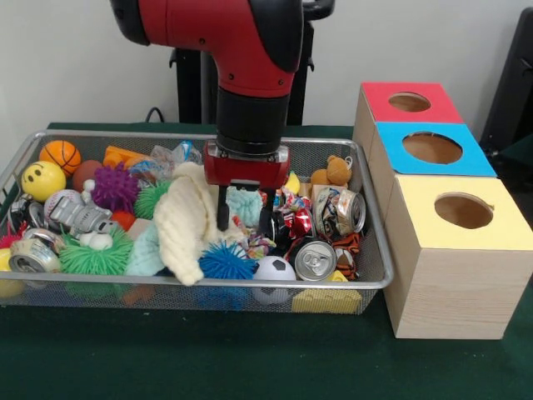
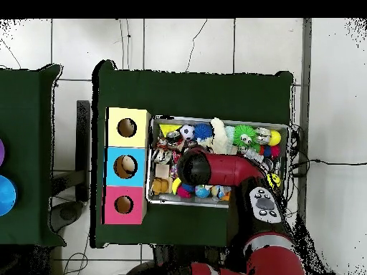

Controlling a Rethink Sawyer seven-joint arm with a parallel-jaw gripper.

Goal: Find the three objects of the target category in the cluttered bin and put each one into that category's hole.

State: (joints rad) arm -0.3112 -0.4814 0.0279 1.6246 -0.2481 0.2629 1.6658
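The wire mesh bin (image 1: 354,279) is filled almost to its rim, and very little bare floor is seen between the toys. Its right wall stands just beside the row of three wooden boxes, with only a narrow gap. The boxes are topped red (image 1: 408,101), blue (image 1: 431,148) and yellow (image 1: 462,210), each with one round hole. In front of the bin and the boxes a wide strip of green table cloth (image 1: 208,358) is left free.

Which category is the target cannot be told from the pictures. Crushed cans (image 1: 316,259) are seen at the right part of the bin, near the boxes. Balls, such as a small soccer ball (image 1: 274,269) at the front wall and a basketball (image 1: 61,155) at the far left corner, are spread around.

The arm (image 1: 250,58) is lowered straight down over the middle of the bin. The gripper (image 1: 245,218) is pointed vertically into the clutter, beside a cream cloth (image 1: 187,221). Its two dark fingers (image 1: 223,210) are held apart, and a pale mint cloth is seen between them.
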